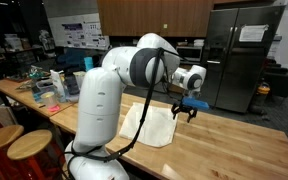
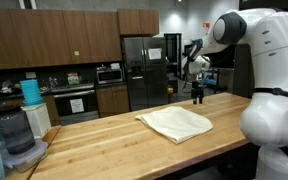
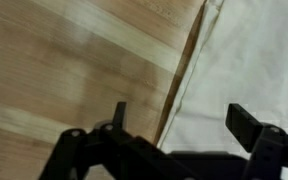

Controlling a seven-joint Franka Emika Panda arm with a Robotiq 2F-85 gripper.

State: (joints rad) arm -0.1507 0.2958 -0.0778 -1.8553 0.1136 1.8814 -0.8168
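Lying flat on the bench [image 1: 234,150], the white cloth [image 1: 149,125] sits at nine o'clock of the tool [image 1: 189,108], which hovers over its edge with jaws spread wide and empty. In the wrist view bare wood lies left, cloth right; a clean pinch, I judge, needs the jaws lowered squarely astride that edge.

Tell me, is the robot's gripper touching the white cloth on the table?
Apart. In an exterior view the open gripper hangs in the air over the white cloth, a gap below its fingertips.
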